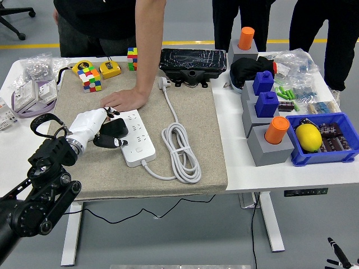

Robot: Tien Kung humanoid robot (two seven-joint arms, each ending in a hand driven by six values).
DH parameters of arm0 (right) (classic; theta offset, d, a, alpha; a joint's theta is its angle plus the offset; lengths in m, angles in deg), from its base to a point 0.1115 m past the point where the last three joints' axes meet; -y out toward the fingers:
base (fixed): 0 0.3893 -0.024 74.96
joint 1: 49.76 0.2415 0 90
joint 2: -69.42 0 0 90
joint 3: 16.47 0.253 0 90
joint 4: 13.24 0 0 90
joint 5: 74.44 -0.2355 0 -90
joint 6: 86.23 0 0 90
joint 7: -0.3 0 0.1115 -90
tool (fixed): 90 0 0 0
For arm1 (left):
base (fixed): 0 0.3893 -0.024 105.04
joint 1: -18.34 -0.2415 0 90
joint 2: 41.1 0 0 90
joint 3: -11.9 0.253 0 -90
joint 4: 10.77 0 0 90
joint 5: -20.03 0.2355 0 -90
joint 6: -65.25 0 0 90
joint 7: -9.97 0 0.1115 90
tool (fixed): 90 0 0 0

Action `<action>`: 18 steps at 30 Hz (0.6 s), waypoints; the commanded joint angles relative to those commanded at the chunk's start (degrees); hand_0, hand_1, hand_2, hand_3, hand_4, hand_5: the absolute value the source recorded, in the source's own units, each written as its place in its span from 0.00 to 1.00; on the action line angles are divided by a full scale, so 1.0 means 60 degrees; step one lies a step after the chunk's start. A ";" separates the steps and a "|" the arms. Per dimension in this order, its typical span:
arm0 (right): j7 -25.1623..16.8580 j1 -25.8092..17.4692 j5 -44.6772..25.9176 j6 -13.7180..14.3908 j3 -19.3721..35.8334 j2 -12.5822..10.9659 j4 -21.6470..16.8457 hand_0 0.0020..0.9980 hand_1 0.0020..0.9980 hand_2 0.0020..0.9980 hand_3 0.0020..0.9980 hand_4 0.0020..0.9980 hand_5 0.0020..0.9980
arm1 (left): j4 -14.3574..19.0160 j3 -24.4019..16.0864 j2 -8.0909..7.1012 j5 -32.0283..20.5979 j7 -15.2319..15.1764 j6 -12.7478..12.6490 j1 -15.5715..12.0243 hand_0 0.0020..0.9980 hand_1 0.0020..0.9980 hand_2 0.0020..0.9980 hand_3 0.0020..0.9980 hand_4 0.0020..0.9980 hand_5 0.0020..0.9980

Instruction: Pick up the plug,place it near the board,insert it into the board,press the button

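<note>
A black plug (114, 134) is held in the left hand (92, 126), whose black fingers are curled around its rear part. The plug is positioned at the left edge of the white power strip (134, 137), which lies on a beige mat (185, 106) on the white table (247, 168). It cannot be told from this view whether the pins are already in a socket or only resting against the strip. Just behind the far end of the strip, a person's hand (124, 101) rests on the mat. The right hand is only partly seen.

The plug is judged to be small, light and rigid, with a smooth plastic body that could slip or twist between the fingers. A grasp on its two flat sides, behind the pins, is considered best, because the pins must be left free and pointed straight down into the holes. The strip is also light, and its white cable (179, 148), coiled beside it, is stiff enough to pull it aside if it is pushed. For the insertion, a firm vertical push is probably needed. The button on the strip is not yet pressed, by this judgement.
</note>
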 joint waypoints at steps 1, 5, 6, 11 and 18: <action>-0.0001 -0.0002 -0.0006 0.0000 -0.0007 0.0000 0.0000 0.78 0.73 0.71 0.73 1.00 0.94 | -0.0009 0.0003 0.0001 0.0009 0.0002 -0.0008 -0.0004 0.64 0.71 0.73 0.78 1.00 0.29; 0.0003 -0.0015 -0.0012 -0.0003 -0.0023 0.0004 0.0000 0.78 0.73 0.71 0.73 1.00 0.94 | -0.0024 0.0023 -0.0003 0.0057 0.0004 -0.0083 -0.0017 0.64 0.71 0.73 0.78 1.00 0.29; 0.0005 -0.0016 -0.0009 -0.0003 -0.0020 0.0005 0.0000 0.78 0.73 0.71 0.73 1.00 0.94 | -0.0025 0.0023 -0.0003 0.0062 0.0004 -0.0090 -0.0018 0.59 0.69 0.70 0.74 1.00 0.26; 0.0009 -0.0021 -0.0006 -0.0005 -0.0025 0.0006 0.0000 0.78 0.73 0.71 0.73 1.00 0.94 | -0.0045 0.0038 -0.0002 0.0100 0.0030 -0.0207 -0.0028 0.59 0.69 0.70 0.74 1.00 0.26; 0.0010 -0.0031 -0.0016 -0.0003 -0.0036 0.0006 0.0000 0.78 0.73 0.71 0.73 1.00 0.94 | -0.0051 0.0074 0.0002 0.0162 0.0036 -0.0377 -0.0031 0.53 0.66 0.65 0.64 1.00 0.20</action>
